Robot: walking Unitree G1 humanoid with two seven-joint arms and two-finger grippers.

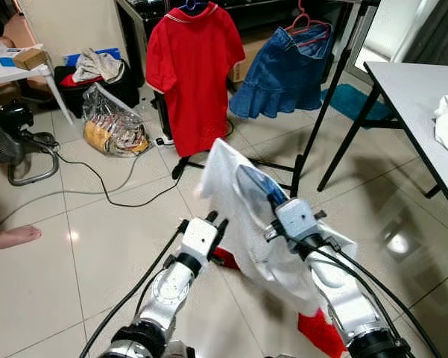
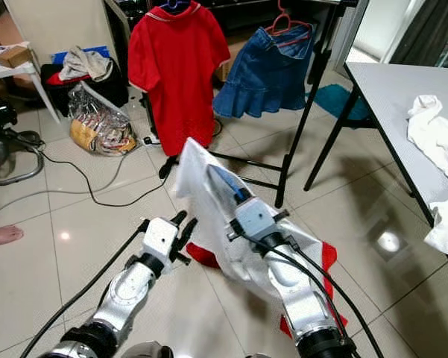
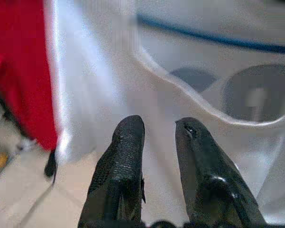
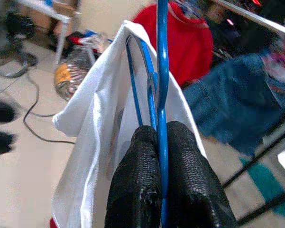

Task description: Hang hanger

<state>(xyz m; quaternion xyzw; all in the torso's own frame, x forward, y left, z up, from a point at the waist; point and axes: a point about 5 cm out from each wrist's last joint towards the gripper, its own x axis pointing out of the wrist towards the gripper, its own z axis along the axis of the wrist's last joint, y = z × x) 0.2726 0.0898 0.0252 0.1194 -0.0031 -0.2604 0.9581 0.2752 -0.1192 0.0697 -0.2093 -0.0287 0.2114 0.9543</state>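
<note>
Right gripper (image 4: 159, 137): fingers clamped on the blue wire hanger (image 4: 160, 57), which carried a white garment (image 1: 238, 216) held up above the tiled floor (image 1: 97, 246), short of the clothes rack (image 1: 335, 74).

Left gripper (image 3: 159, 130): fingers parted, empty, just beside the white cloth.

Rack contents: red polo shirt (image 1: 186, 71); denim skirt (image 1: 283, 71).

Handling judgement: the hook should stay upright and be raised over the rail between the two hung items, with the grip kept firm until it seats.
</note>
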